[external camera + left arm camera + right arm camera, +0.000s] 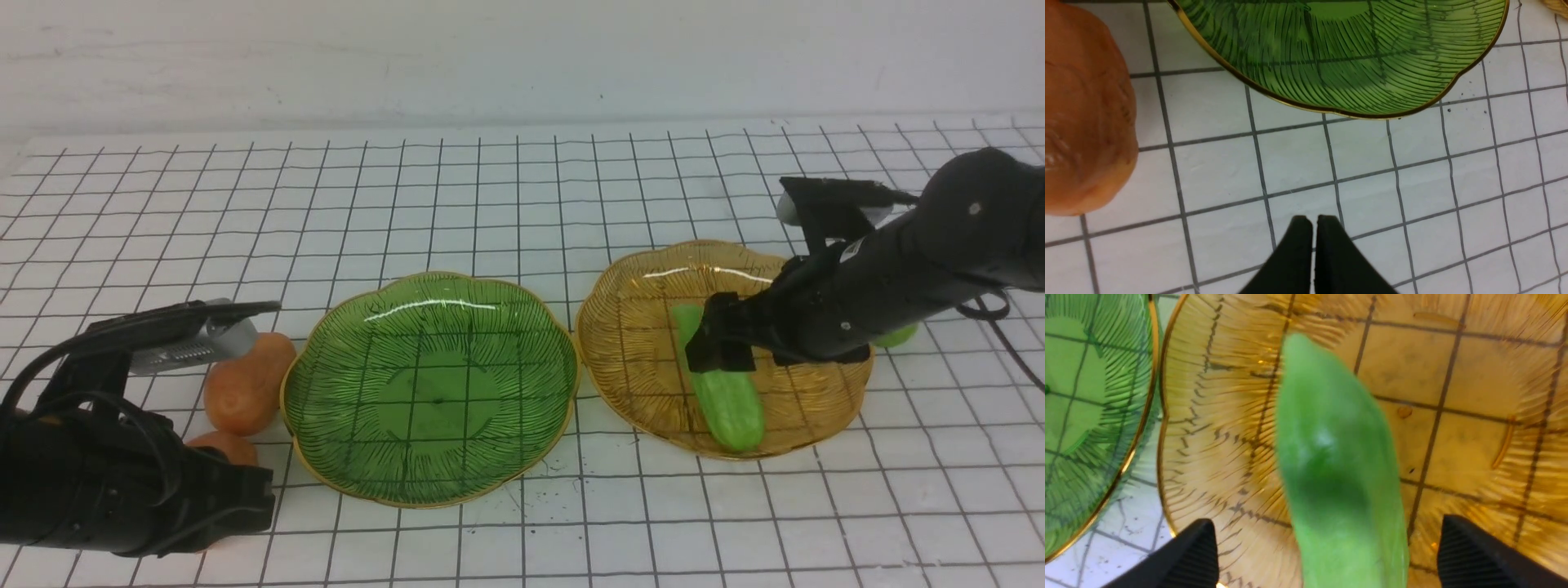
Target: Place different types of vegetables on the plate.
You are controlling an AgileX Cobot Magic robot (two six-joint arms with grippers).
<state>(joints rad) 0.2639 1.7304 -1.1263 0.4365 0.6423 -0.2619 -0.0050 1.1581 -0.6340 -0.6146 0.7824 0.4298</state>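
My right gripper (pixel 1325 535) is open astride the glossy light-green toy cucumber (pixel 1331 449) on the amber glass plate (pixel 1474 396); my left gripper (pixel 1314 222) is closed, orange-brown oval potato (pixel 1086 114) beside it.

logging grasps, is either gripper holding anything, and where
Nothing: the right gripper is open astride the cucumber in the amber plate; the left gripper is shut, empty.

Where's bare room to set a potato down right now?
The green plate is wholly bare, as is the mat behind both plates. The amber plate is crowded: a cucumber and the open right gripper above it. Two potatoes crowd the green plate's left edge.
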